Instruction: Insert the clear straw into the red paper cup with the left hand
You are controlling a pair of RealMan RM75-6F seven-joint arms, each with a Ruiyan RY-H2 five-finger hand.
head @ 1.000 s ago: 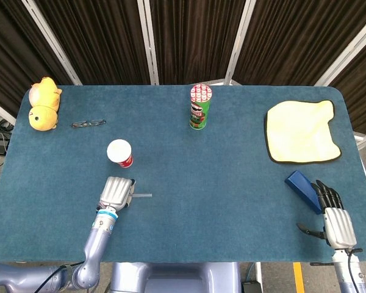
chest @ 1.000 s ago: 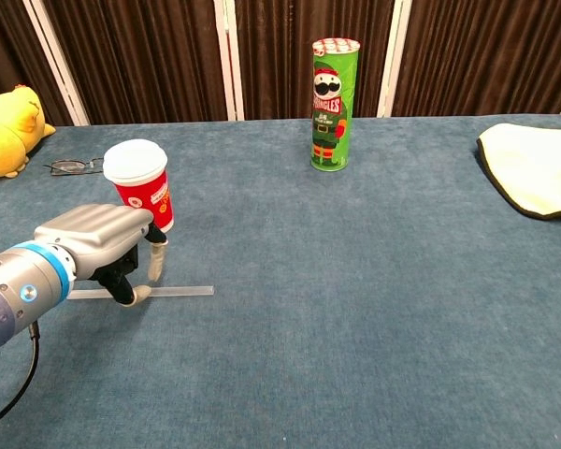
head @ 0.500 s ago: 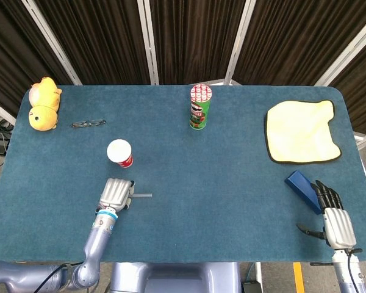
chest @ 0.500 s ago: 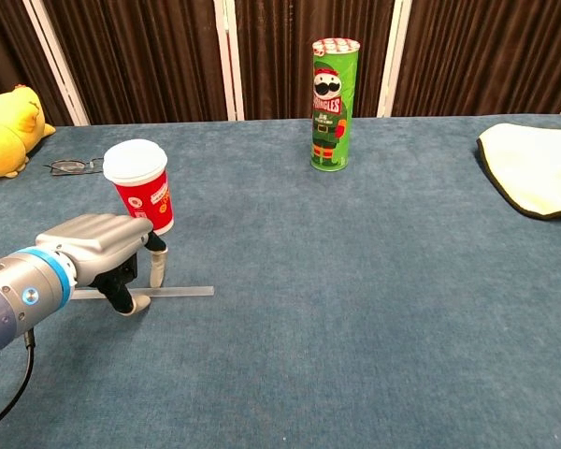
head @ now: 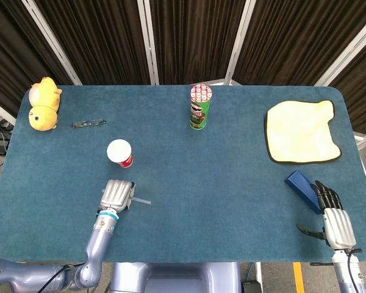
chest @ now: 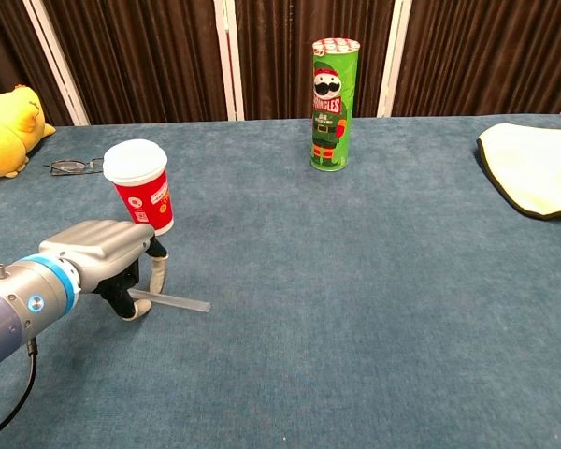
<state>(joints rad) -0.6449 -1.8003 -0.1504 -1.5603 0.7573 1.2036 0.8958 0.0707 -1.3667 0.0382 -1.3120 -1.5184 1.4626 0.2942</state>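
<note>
- Landmark = red paper cup [chest: 141, 186]; upright w/ white lid on, on the blue table [head: 232, 183].
- Far left of cup, at table's back-left corner: yellow plush [head: 41, 105]; glasses [head: 88, 124] lie between plush & cup.
- Left robot hand [chest: 107, 254] sits just in front of cup, palm down, fingers curled onto clear straw [chest: 173, 301]. Looks pinched on it near the middle; one end of straw sticks out to the right, low over the table, slightly angled in chest view. Can't tell if the free end is touching the carpet.
- Risk 1: grip is near the straw's middle & straw is thin, smooth → could pivot or slip out as robot hand lifts.
- Risk 2: robot hand is close to cup; light paper cup → knuckles or wrist could knock it over while swinging the straw up.
- Risk 3: lid on cup, hole not visible from here → straw tip may miss, skid on the lid, bend, or push the cup away.
- Risk 4: straw is horizontal now, needs turning to near vertical; a bad regrasp would drop it.
- Right of cup, toward back: green Pringles can [chest: 334, 105], upright, well apart.
- Far right: yellow cloth [head: 302, 132] flat near table's right edge; blue object [head: 303, 188] in front of it.
- Right robot hand [head: 332, 215] just beside blue object at front-right corner, fingers spread, holding nothing.
- Surface: blue-teal carpet-like cover, rounded corners. Room: dark brown curtains w/ white bars behind.
</note>
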